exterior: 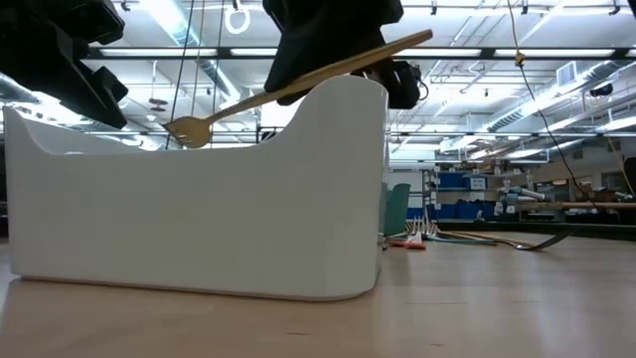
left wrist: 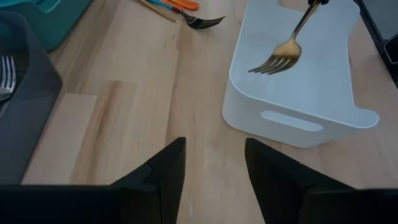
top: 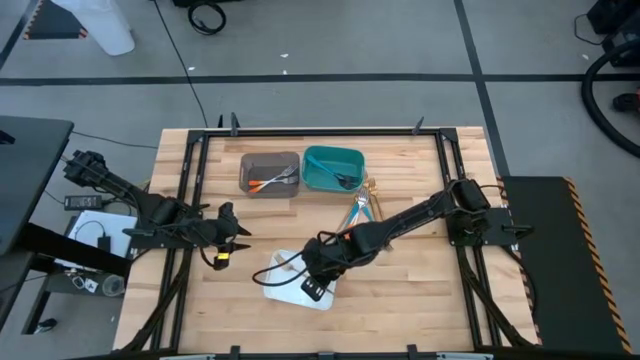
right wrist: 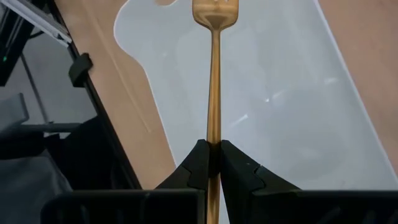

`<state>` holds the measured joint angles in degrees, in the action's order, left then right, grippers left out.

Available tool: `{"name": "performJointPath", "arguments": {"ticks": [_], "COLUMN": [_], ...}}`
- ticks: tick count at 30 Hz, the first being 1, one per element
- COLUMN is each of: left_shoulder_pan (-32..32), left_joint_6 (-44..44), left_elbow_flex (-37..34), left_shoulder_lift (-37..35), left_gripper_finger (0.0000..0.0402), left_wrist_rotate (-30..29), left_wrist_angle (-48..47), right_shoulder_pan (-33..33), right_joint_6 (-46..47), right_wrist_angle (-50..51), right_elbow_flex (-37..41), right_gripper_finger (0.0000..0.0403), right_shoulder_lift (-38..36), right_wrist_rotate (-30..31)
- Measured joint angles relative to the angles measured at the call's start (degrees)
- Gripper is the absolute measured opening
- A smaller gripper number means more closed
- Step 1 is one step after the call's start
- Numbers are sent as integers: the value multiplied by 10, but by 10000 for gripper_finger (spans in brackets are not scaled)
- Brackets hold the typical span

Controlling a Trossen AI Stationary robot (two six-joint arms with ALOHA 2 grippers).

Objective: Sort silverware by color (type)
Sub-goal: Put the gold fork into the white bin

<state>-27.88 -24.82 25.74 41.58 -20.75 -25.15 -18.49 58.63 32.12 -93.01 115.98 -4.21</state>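
My right hand (right wrist: 212, 163) was pinched shut on the thin handle of the gold fork (left wrist: 280, 55), light, stiff and slippery, its tines angled down over the white tray (top: 285, 292) at the worktop's six o'clock.

A large workshop or robotics lab: a wooden table (top: 400, 300) stands on a grey concrete floor (top: 330, 40) marked with dark tape lines, loose cables around it, with high ceiling lights (exterior: 467, 55) and blue shelving (exterior: 462, 182) far behind.
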Motion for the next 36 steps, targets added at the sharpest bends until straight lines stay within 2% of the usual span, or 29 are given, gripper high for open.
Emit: {"name": "performJointPath", "arguments": {"ticks": [10, 23, 26, 32, 36], "left_shoulder_pan": [0, 0, 0, 0, 0], "left_joint_6": [1, 15, 19, 25, 26], "left_elbow_flex": [0, 0, 0, 0, 0], "left_shoulder_lift": [0, 0, 0, 0, 0], "left_gripper_finger": [173, 173, 173, 173, 173], "left_wrist_rotate": [0, 0, 0, 0, 0], "left_wrist_angle": [0, 0, 0, -6, -12], "right_shoulder_pan": [14, 26, 29, 32, 35], "right_joint_6": [46, 64, 78, 104, 103], "right_wrist_angle": [-20, -72, -71, -123, -128], "right_elbow_flex": [0, 0, -1, -1, -1], "right_gripper_finger": [30, 49, 52, 51, 55], "right_shoulder_lift": [1, 1, 19, 62, 67], "right_wrist_rotate": [-61, -73, -71, -128, -135]}}
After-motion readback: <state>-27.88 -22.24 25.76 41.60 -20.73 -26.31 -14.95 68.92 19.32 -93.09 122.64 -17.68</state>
